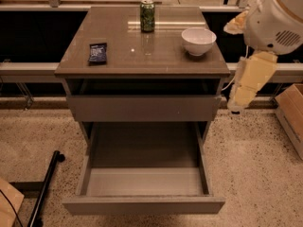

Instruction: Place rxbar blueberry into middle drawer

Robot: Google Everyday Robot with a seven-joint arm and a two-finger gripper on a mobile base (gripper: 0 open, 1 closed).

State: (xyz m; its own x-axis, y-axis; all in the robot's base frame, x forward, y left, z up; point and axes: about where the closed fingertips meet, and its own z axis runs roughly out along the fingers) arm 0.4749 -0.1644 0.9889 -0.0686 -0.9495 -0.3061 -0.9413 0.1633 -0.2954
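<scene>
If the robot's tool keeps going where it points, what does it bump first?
The tool hangs right of the cabinet, pointing down and a little left. It would probably hit the cabinet first, near its front right corner, though depth is unclear.
</scene>
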